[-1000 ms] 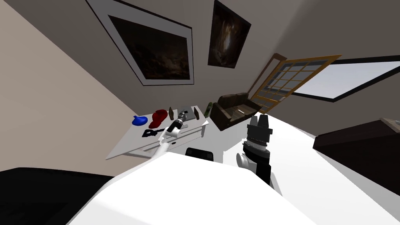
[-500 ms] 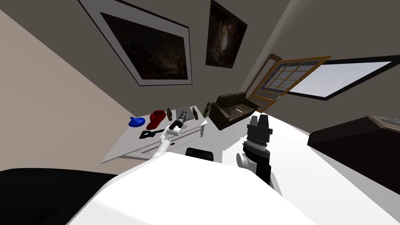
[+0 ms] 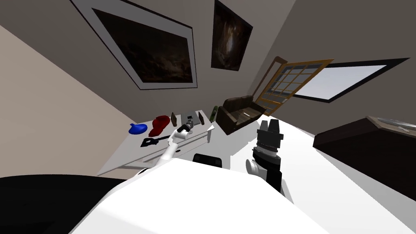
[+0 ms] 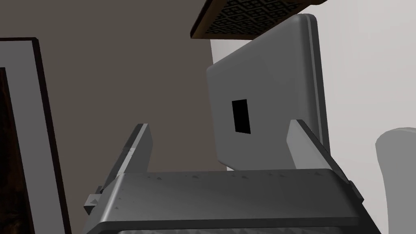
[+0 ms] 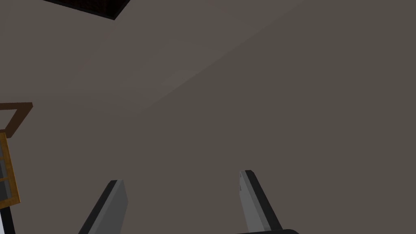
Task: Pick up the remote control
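A white table [image 3: 134, 154] stands against the wall. On it is a grey laptop [image 3: 194, 117] lying closed. Just right of the laptop stands a dark brown slab [image 3: 201, 118] with a grid-patterned face [image 4: 252, 16]; the light grey rounded thing in front of the laptop looks like the remote control. My left arm reaches over the table. My left gripper [image 3: 189, 122] is open [image 4: 221, 142] and above the front of the laptop, with nothing between its fingers. The slab lies beyond the lid, apart from the gripper. My right gripper [image 3: 269, 124] is raised beside my chest and open [image 5: 183, 191].
Also on the table are a blue thing [image 3: 138, 128], a red thing [image 3: 159, 124], a flat black thing [image 3: 151, 141], another dark slab [image 3: 174, 118] and a green bottle [image 3: 214, 113]. A brown armchair [image 3: 237, 113] stands right of the table. Dark furniture [image 3: 365, 142] is at far right.
My head view has swung slightly, so the table sits further left in the picture. My left gripper has edged closer to the laptop. The right arm has not moved.
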Controlling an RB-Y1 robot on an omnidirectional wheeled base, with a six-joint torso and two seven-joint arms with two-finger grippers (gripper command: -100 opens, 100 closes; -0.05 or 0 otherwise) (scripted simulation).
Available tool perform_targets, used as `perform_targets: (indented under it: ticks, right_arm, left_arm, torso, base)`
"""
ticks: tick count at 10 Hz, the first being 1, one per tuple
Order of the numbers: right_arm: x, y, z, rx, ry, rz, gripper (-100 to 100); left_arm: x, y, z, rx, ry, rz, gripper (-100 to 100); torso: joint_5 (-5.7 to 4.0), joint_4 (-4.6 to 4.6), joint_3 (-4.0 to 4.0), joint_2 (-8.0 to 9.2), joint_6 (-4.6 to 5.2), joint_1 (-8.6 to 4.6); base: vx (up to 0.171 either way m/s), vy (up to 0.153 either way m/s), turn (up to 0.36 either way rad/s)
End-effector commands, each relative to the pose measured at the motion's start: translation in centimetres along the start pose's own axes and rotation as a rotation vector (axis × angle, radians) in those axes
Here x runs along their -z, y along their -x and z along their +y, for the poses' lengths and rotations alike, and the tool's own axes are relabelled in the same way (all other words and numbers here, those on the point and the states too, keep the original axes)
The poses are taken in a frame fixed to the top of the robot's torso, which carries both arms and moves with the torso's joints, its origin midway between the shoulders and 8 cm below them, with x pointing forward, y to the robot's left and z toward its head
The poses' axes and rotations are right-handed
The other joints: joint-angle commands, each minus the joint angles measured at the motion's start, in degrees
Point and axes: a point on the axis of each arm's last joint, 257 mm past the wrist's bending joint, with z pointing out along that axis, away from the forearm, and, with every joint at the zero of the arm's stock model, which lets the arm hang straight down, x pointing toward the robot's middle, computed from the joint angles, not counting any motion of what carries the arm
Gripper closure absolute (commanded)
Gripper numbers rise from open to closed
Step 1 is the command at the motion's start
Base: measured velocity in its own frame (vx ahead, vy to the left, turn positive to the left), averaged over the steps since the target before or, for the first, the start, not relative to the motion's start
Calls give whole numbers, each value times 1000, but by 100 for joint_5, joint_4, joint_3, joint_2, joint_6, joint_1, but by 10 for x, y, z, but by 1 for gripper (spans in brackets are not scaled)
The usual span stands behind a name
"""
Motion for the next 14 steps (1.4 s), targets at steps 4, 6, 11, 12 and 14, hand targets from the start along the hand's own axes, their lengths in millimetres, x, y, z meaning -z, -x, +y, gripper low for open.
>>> perform_targets:
  ticks: [4,6,11,12,14]
  right_arm:
    - [0,0,0,0,0,0,0]
    - [0,0,0,0,0,0,0]
    - [0,0,0,0,0,0,0]
    - [0,0,0,0,0,0,0]
    - [0,0,0,0,0,0,0]
  left_arm:
    - [-11,29,47,45,179,-51,-100]
    - [-13,42,67,67,251,-75,-100]
    - [-8,71,111,117,415,-134,-100]
    - [-5,83,123,143,467,-156,-100]
    - [1,100,146,175,542,-191,-100]
  torso:
    - [0,0,0,1,-2,1]
    - [1,0,0,1,-3,3]
    - [1,0,0,-1,-2,4]
    - [1,0,-1,-1,-2,4]
    - [1,-1,-1,-1,-3,6]
  base:
    - [14,-12,-65]
    - [17,-8,-39]
    - [19,-6,-50]
    - [24,-3,-63]
    - [21,0,-49]
